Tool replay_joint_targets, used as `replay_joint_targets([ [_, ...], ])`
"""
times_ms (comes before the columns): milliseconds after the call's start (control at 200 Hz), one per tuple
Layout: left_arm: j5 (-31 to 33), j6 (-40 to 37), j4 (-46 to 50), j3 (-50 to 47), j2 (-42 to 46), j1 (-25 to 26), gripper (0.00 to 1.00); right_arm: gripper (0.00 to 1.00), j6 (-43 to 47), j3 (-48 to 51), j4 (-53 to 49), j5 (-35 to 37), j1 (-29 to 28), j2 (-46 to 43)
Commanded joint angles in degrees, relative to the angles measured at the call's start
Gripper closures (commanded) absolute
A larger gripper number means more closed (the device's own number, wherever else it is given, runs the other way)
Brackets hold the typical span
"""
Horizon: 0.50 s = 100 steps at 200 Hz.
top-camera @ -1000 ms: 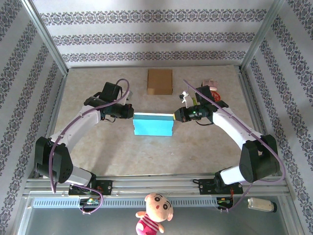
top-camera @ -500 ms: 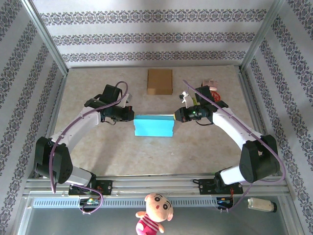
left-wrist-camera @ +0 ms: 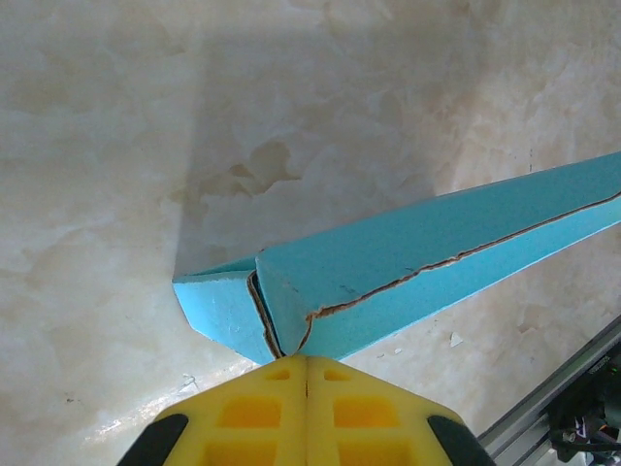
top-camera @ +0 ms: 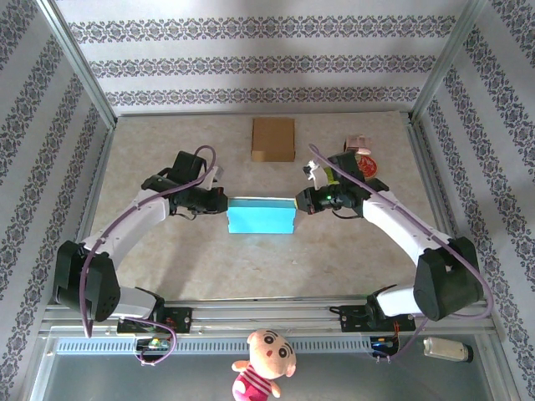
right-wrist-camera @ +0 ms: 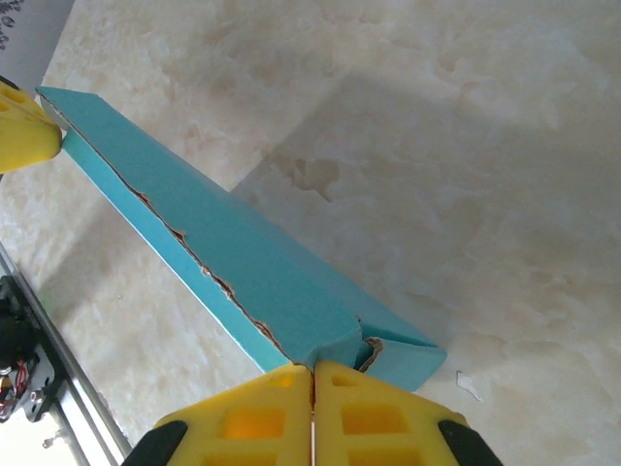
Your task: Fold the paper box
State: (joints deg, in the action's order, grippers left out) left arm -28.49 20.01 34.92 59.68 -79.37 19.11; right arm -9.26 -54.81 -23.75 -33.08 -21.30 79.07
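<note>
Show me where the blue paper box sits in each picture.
Top external: blue paper box, mid-table, between left tool and right tool.
Left wrist: box runs bottom centre to right edge.
Right wrist: box runs top left to bottom centre.
Shared landmark: the marbled table.

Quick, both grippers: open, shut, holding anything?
Left gripper: closed, pinching the left end of the blue paper box.
Right gripper: closed, pinching the right end of the same box.
</note>
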Motion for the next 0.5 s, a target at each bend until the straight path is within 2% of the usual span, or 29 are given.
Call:
replay_joint_targets([
  [0,-0.8,1.3,-0.9,-1.4,1.5,0.8,0.91,0.92,-0.2,2.0,-0.5,1.8,-2.1,-0.3],
  [255,2.4,2.3,-1.7,-3.0,9.1,0.8,0.81,0.92,0.9,4.3,1.2,6.4,-4.4,-2.6],
  [425,2.7,3.8,-2.8,-3.7,13.3,0.8,0.8,0.91,0.0,4.2,2.0,6.4,-4.6,-3.7],
  [495,4.9,4.4,-2.1,-3.5,14.2,0.7,0.76,0.91,-0.8,3.6,1.8,5.9,-4.6,-3.9],
])
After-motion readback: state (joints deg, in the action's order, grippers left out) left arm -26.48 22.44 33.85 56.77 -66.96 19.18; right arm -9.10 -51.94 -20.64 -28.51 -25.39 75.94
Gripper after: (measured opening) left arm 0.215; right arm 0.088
